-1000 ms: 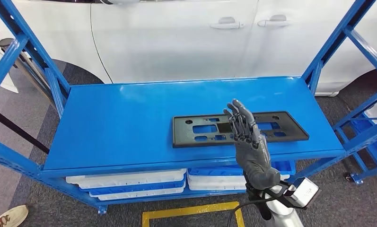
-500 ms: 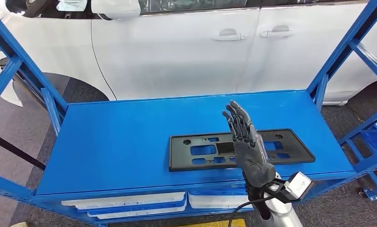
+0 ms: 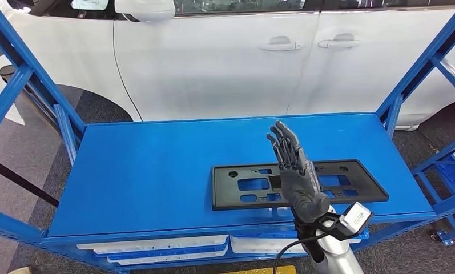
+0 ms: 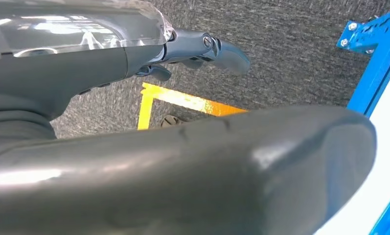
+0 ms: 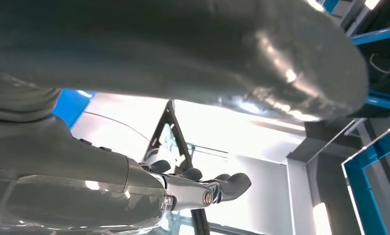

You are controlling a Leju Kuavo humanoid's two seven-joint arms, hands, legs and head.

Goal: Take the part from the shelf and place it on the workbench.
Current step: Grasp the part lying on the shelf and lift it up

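The part (image 3: 300, 184), a flat black plate with cut-outs, lay on the blue shelf (image 3: 156, 171) toward its front edge, at about four o'clock from the shelf's middle. The right hand (image 3: 294, 171) was raised above it, palm upright, fingers (image 3: 282, 142) straight, slightly apart and holding nothing; it crossed in front of the plate's middle without clearly touching it. The left hand (image 4: 202, 49) hung low over grey carpet and a yellow floor line, fingers open and extended, holding nothing. At twelve o'clock beyond the shelf stood a white car (image 3: 225, 57).

To my eye the reach was the step in hand. Done well, the hand would tip forward and come down at the plate's near long edge, since so thin a piece offers little to pinch from above; sliding it slightly over the shelf lip might give the fingers purchase.
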